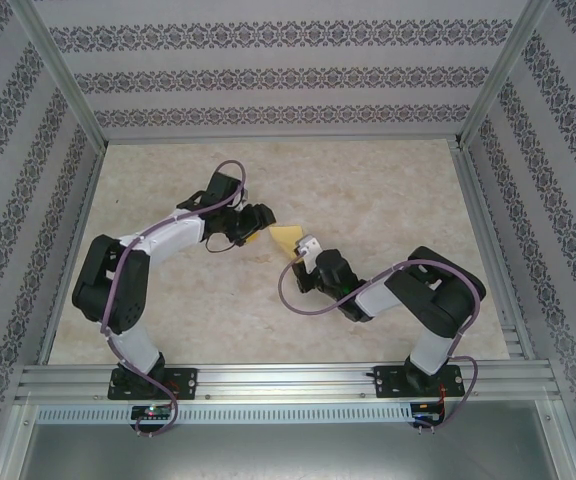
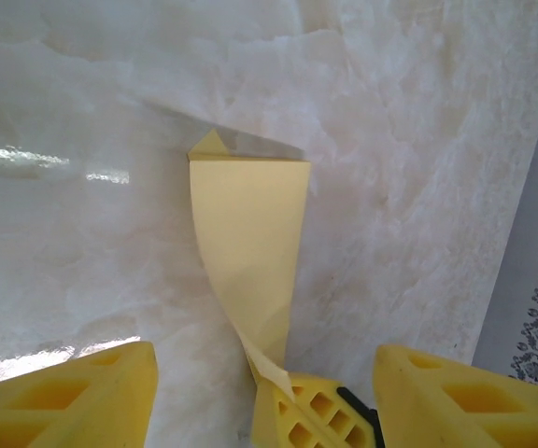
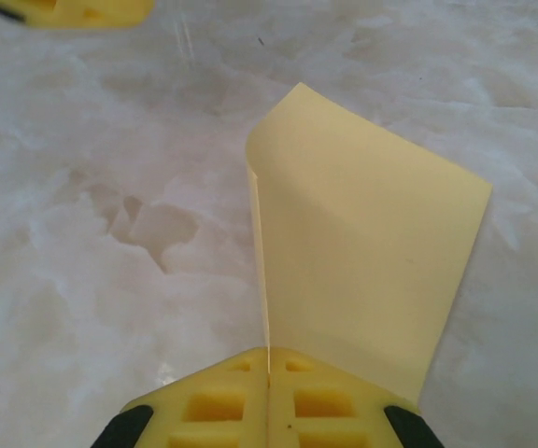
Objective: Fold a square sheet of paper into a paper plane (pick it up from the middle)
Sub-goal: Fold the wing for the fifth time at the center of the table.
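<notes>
One hold: right end effector (image 3: 269,369) clamps yellow paper (image 3: 362,261); left end effector (image 1: 256,224) open, empty. Mid-fold; left should probably pinch next.

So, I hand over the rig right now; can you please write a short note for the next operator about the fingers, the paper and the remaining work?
Left gripper: fingers open, standing either side of the paper, not gripping it.
Right gripper: fingers shut on one end of the yellow paper sheet.
Paper: mid-table between both grippers, raised off the marble tabletop at the pinched end, bent over on itself.
Done: sheet picked up, folding begun.
Left: no dart shape yet; the remaining folds.
</notes>
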